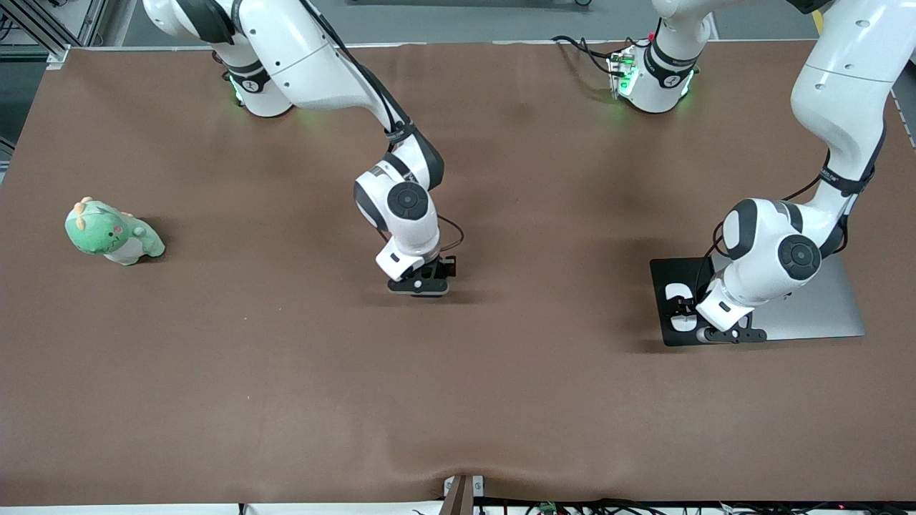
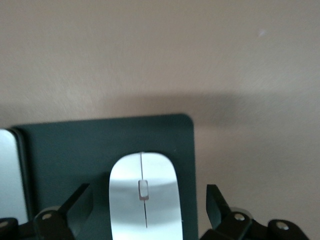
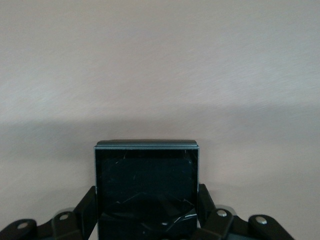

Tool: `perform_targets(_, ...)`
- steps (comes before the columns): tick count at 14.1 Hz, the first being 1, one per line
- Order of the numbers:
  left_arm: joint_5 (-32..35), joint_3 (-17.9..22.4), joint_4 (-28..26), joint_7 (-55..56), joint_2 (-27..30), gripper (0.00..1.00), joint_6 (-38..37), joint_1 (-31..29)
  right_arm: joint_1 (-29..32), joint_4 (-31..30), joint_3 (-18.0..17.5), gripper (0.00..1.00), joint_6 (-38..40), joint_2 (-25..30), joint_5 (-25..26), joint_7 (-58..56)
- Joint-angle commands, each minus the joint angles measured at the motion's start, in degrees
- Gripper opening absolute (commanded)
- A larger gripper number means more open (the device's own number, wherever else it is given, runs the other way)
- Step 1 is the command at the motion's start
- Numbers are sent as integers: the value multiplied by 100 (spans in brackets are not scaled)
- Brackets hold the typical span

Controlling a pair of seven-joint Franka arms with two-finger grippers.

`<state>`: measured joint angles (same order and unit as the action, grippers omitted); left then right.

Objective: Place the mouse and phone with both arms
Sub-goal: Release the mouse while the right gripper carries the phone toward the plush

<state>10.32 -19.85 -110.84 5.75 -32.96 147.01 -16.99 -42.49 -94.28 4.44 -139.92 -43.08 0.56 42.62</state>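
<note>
Mouse (image 2: 145, 197) glossy white plastic; phone (image 3: 146, 187) glossy black, scratched; table (image 1: 286, 372) matt brown.

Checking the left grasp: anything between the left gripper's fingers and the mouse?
Nothing but bare black pad. In the left wrist view the left gripper straddles the mouse, with a gap of pad showing between each finger and it.

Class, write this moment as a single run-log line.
left gripper: open around mouse on black pad | right gripper: shut on phone, mid-table
</note>
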Motion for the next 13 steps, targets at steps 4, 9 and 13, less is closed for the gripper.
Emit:
perform_targets(4,189,-159,-87,444,807,100,-251,231,916,67,-92,0,1745,1212,155,-455)
perform_targets(9,181,-659,-69,848,1747,100,-1366,275,2023,67,-66,0,3539,2101,49,-2123)
perform_targets(13,-29,-1055,44,1156,2530,100,-2271,266,3104,23,-48,0,4262,2436,102,-3425)
